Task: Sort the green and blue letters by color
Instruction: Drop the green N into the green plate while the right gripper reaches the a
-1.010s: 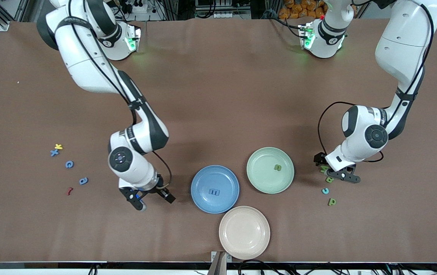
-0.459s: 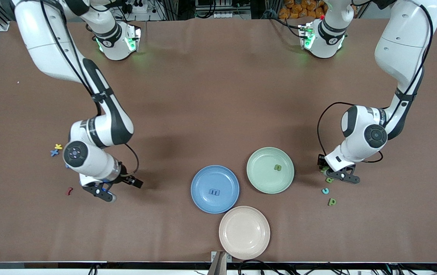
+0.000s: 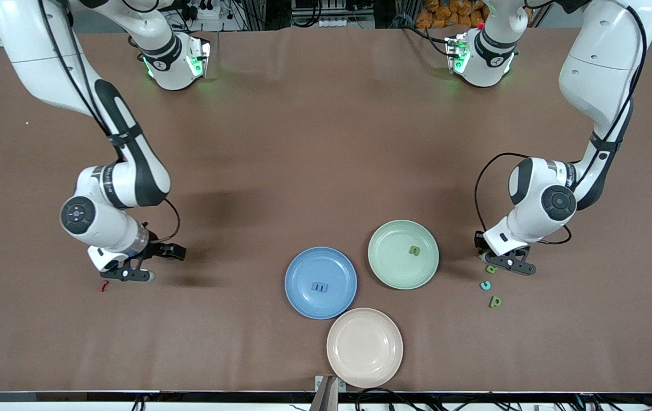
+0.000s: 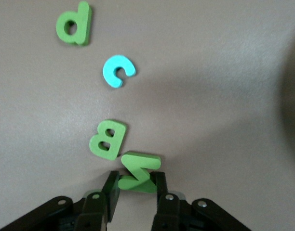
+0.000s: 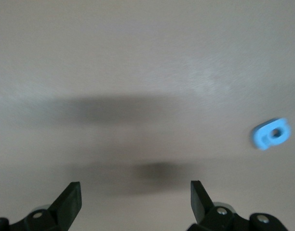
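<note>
The light is even and comes from above, a little soft. On the brown table (image 3: pixel 326 142) each arm throws a wide, diffuse shadow beside itself, darkest near the right gripper (image 3: pixel 126 275). Green lamps glow on both bases and tint the cloth there. The front view is sharp, with no glare. In the left wrist view the green letter Z (image 4: pixel 138 172) is clear, and a dark blur sits at one edge. The right wrist view is smeared; the blue letter (image 5: pixel 270 134) looks soft, with two long shadows across the table.
</note>
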You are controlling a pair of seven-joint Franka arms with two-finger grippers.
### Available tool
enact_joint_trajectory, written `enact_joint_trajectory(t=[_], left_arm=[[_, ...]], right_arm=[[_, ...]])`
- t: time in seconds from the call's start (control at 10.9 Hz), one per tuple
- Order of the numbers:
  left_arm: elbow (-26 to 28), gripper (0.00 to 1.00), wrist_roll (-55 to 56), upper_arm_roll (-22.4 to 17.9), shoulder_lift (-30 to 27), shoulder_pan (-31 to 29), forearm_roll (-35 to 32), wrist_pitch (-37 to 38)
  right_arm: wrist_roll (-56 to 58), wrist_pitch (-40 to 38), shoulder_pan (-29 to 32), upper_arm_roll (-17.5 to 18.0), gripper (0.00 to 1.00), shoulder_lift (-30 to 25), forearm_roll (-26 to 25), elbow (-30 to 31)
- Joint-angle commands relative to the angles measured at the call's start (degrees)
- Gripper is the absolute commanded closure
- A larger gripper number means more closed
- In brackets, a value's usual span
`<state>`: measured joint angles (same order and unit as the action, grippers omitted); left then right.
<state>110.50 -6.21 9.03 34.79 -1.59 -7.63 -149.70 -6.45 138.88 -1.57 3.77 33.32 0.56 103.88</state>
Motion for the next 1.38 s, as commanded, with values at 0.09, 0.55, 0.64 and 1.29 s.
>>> enact_joint_trajectory(t=[0.09, 0.55, 0.64, 1.29], left_arm=[[-3.08, 0.83, -0.38, 0.11, -3.58, 0.97, -0.28, 7.9], [-10.47, 0.83, 9.79, -0.06, -4.3, 7.63, 2.34, 17.32], [-11.17, 0.83, 12.16, -0.06, -4.04, 9.57, 3.57, 17.59], [-15.92, 0.82, 32.47, -1.56, 0.01, 22.32, 5.17, 18.48]], right_arm=[[27.92, 2.44, 8.14, 0.8, 0.0, -1.5, -3.44, 2.2], [34.4, 8.6, 10.18, 0.8, 0.0, 4.99, -11.98, -2.53], [34.48, 8.6, 10.44, 0.8, 0.0, 6.39, -11.9, -3.94], [34.83, 7.55, 12.65, 2.56, 0.0, 8.87, -9.61, -6.15]])
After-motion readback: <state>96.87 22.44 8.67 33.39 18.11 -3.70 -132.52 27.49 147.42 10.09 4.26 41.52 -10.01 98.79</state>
